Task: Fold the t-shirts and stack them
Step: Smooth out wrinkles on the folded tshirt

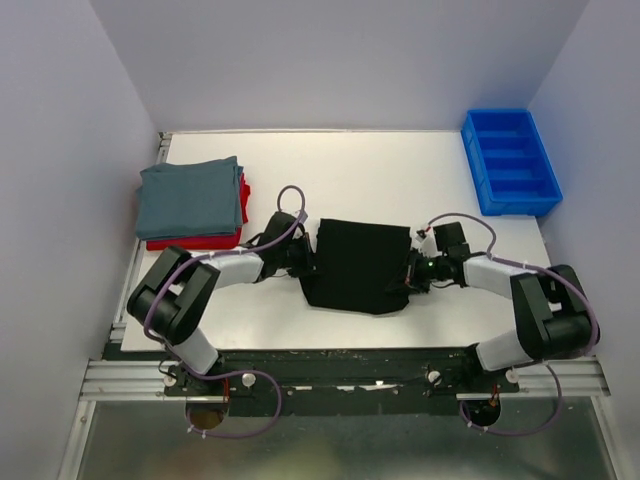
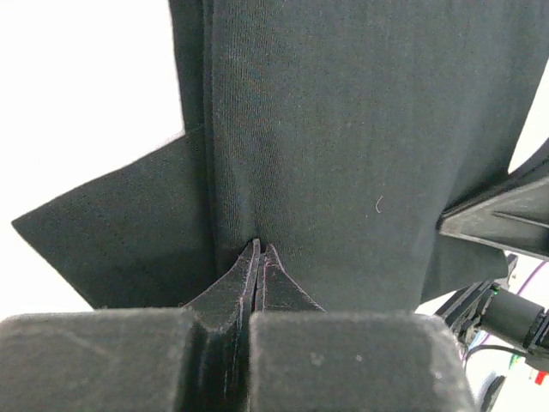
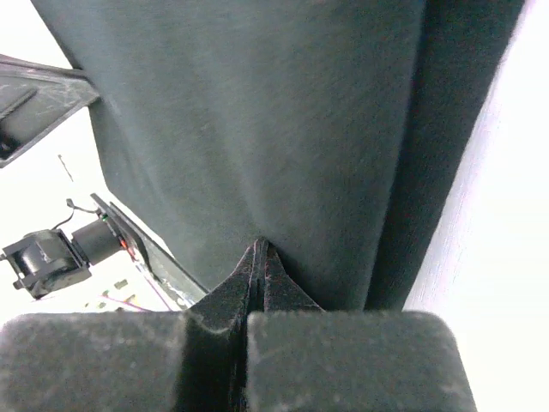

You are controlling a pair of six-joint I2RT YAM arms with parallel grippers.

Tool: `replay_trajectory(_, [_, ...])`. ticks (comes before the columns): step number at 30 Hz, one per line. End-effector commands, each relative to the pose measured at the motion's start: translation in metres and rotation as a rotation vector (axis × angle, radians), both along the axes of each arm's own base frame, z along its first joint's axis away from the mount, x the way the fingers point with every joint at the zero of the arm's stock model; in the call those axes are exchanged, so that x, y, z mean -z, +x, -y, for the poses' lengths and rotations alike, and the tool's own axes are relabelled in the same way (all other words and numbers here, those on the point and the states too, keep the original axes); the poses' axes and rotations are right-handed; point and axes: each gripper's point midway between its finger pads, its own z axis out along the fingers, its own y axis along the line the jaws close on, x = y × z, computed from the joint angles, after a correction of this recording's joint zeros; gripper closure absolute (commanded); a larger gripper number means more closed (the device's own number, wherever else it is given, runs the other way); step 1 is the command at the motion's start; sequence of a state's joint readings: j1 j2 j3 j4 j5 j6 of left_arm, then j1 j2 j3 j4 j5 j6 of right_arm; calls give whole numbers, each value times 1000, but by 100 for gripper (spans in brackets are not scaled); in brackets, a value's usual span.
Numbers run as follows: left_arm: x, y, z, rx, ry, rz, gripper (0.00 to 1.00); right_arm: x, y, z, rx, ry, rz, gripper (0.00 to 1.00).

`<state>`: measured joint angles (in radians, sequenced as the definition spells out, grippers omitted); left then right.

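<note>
Top external: white table (image 1: 350,170), black t-shirt (image 1: 360,265), lilac walls (image 1: 340,60)

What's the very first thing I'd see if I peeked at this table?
The black t-shirt in the middle, pinched at each side by the left gripper and the right gripper. Then the grey-blue tee folded on the red tee at the far left, and the blue bin at the far right.

My top cam looks down from behind, both wrist cams peer close past their fingertips (image 2: 238,287) at the same black tee (image 1: 360,265).
</note>
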<state>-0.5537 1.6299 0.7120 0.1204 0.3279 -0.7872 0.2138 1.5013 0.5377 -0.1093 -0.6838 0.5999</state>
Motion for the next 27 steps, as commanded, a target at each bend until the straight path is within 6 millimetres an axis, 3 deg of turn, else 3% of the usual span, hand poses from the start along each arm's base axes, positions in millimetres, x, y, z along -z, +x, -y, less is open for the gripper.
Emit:
replay_trajectory(1, [-17,3,-11,-17,54,49,100,-24,7,17,23,-99,134,99])
replay_trajectory(5, [-51,-8,-13,-1,55,117,100,-61,-7,8,-45,-14,227,99])
replay_trajectory(7, [-65,-17,-8,20,26,138,100,-69,-17,1,-79,40,206,99])
replay_trajectory(9, [-70,-28,-2,52,-1,128,100,-63,-26,0,-86,46,162,99])
replay_trajectory(13, [-50,-45,3,86,8,57,100,-21,-35,21,-4,-107,30,99])
replay_trajectory(17, [-14,-55,-2,80,37,-25,100,13,-40,43,99,-258,-93,99])
replay_trajectory(20, [17,-58,-6,66,76,-78,100,27,-41,51,129,-316,-140,99])
replay_trajectory(23, [39,-60,-6,62,96,-132,100,24,-37,51,133,-322,-137,99])
replay_trajectory(27, [24,-54,-5,45,87,-95,100,-8,-26,53,114,-320,5,99])
